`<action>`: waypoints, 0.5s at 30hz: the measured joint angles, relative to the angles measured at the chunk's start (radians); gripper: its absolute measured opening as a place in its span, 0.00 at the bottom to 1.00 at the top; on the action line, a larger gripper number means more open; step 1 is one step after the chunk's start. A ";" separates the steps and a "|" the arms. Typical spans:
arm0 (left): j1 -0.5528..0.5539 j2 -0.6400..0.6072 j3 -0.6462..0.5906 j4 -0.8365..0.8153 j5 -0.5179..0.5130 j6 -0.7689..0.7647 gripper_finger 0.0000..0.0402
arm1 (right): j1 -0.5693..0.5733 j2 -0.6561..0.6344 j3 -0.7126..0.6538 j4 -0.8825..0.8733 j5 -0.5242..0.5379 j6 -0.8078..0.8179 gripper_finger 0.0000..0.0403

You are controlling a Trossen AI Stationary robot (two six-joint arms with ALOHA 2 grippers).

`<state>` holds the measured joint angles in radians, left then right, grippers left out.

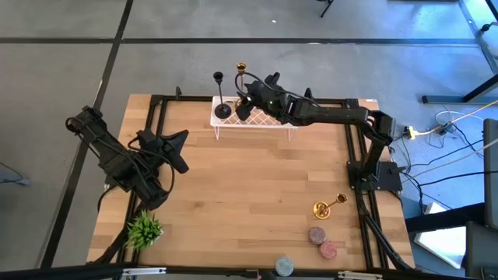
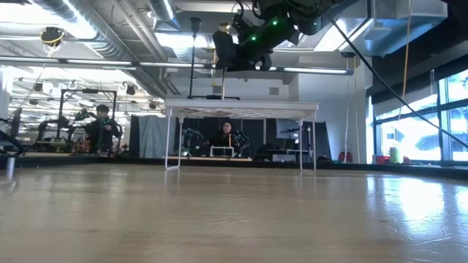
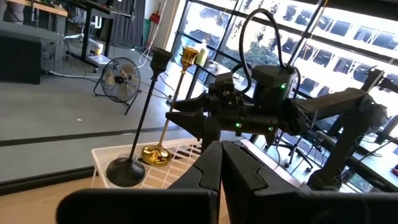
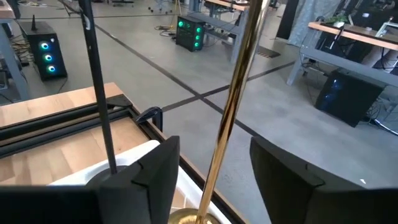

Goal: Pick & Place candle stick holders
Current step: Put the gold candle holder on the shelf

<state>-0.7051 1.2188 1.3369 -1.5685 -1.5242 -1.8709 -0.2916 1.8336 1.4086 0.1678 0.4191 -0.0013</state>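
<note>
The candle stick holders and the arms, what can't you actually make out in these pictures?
- Low view: black holder and gold holder on the white rack; the right gripper covers part of the gold stem.
- Right wrist view: both holders' top cups are cut off by the frame edge.
- High view: the second gold holder standing on the table is too small for detail.
- Low view: left gripper not shown.

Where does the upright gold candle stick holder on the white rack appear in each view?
High view: gold candle stick holder at top centre, by the right gripper.
Low view: on the white rack, upper centre, stem under the gripper.
Left wrist view: centre-left.
Right wrist view: stem between the fingers.
Shared landmark: black candle stick holder beside it.
</note>
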 joint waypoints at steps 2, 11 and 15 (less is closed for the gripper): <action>-0.004 0.000 0.000 0.001 0.000 0.000 0.00 | 0.000 0.000 0.000 -0.001 0.000 0.000 0.51; -0.008 0.000 0.000 0.002 -0.006 0.000 0.00 | 0.020 -0.020 0.000 -0.045 0.000 0.020 0.57; -0.008 0.000 0.000 0.002 -0.007 0.000 0.00 | 0.042 -0.061 0.000 -0.116 0.003 0.043 0.59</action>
<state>-0.7128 1.2187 1.3369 -1.5669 -1.5314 -1.8709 -0.2496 1.7724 1.4090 0.0516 0.4220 0.0422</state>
